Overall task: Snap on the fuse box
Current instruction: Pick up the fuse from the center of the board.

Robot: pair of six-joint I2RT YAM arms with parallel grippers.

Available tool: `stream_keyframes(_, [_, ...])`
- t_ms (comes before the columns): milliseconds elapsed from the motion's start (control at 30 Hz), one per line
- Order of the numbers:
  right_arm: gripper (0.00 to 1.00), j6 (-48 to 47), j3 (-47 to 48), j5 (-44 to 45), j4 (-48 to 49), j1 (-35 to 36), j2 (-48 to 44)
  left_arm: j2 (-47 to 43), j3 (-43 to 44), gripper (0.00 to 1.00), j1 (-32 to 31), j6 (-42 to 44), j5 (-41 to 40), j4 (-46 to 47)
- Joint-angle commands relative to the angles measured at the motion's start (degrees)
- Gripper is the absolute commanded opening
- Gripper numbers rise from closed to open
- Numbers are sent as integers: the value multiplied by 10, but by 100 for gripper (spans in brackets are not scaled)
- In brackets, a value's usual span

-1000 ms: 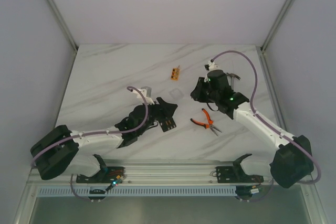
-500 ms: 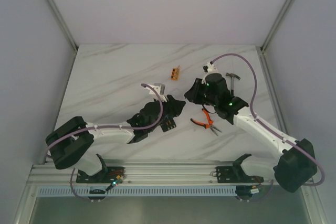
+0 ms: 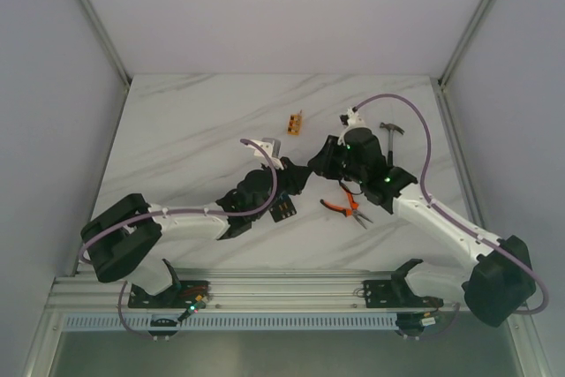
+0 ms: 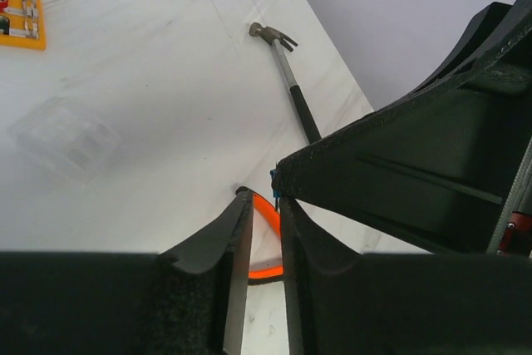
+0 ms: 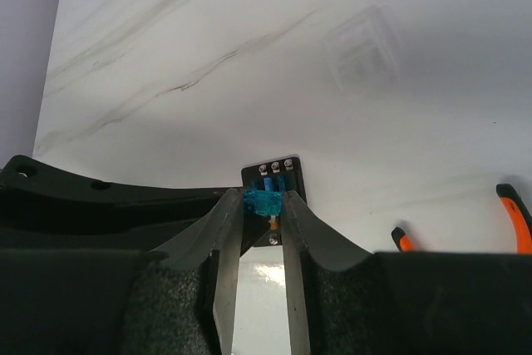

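Observation:
The fuse box [image 3: 282, 209] is a small black block lying flat on the marble table; in the right wrist view [image 5: 284, 170] it lies just beyond my fingertips, with pale marks on its top. My right gripper [image 3: 316, 163] [image 5: 264, 199] is shut on a small blue fuse [image 5: 268, 203], held over the fuse box. My left gripper [image 3: 303, 176] [image 4: 266, 199] hovers beside the right one, its jaws drawn together to a narrow slit with the edge of the blue fuse between them. Its tips almost touch the right gripper's body [image 4: 416, 172].
Orange-handled pliers [image 3: 346, 205] lie right of the fuse box. A small orange block [image 3: 295, 122] and a hammer [image 3: 391, 130] lie farther back. A clear plastic cover [image 5: 364, 47] [image 4: 62, 135] lies on the table beyond the grippers.
My left arm has swung right and its jaws have closed. My right gripper has moved left and towards the fuse box, so the two grippers now nearly meet.

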Motion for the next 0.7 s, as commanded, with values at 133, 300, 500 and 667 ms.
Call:
stream_keyframes(133, [24, 23, -30, -4, 22, 10, -30, 7, 17, 14, -3, 14, 6, 25])
stream_keyframes(300, [24, 28, -41, -5, 31, 11, -40, 6, 15, 1, -2, 17, 15, 26])
stream_keyframes(500, [35, 1, -44, -3, 34, 11, -63, -6, 3, 0, -2, 28, 6, 16])
stream_keyframes(667, [48, -58, -43, -8, 32, 10, -90, -23, -14, 0, 14, 58, 25, -11])
